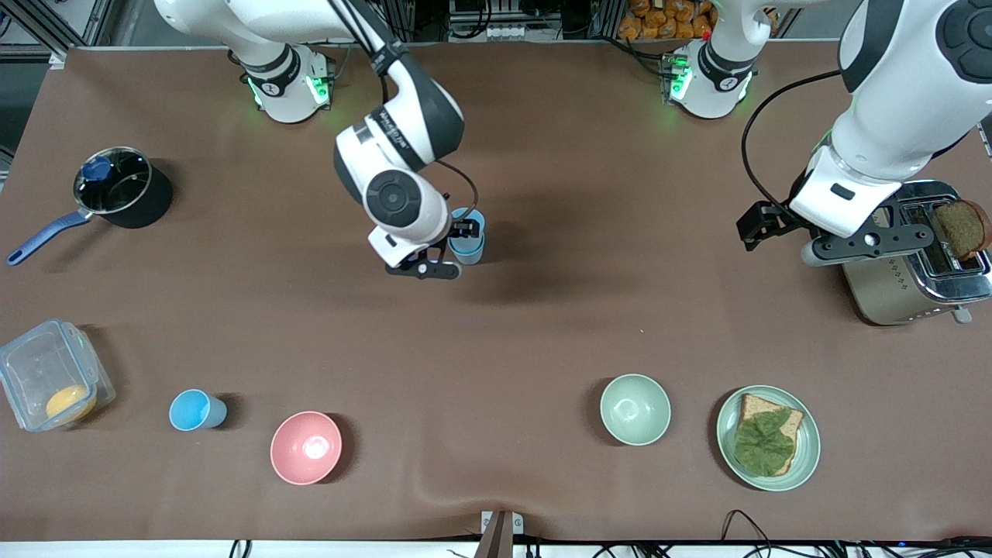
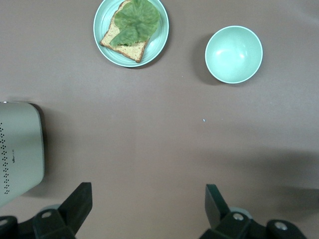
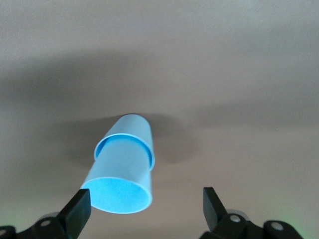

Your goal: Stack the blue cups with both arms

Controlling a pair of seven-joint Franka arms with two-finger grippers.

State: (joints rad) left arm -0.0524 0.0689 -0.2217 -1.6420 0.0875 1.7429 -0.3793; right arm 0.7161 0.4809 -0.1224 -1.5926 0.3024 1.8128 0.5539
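Observation:
Two light-blue cups [image 1: 470,245] stand nested one in the other at the table's middle. In the right wrist view the stack [image 3: 123,169] has its mouth up and sits between the fingers, close to one finger [image 3: 77,209]. My right gripper [image 1: 459,239] [image 3: 144,209] is open around it and not clamped. A third blue cup [image 1: 198,409] stands near the front camera toward the right arm's end. My left gripper [image 1: 758,227] [image 2: 147,204] is open and empty over bare table beside the toaster [image 1: 914,263].
A pink bowl [image 1: 306,447] sits beside the lone cup. A pale green bowl [image 1: 635,408] [image 2: 233,54] and a plate with bread and lettuce [image 1: 806,457] [image 2: 112,47] sit toward the left arm's end. A pot [image 1: 124,186] and a clear box [image 1: 31,364] are at the right arm's end.

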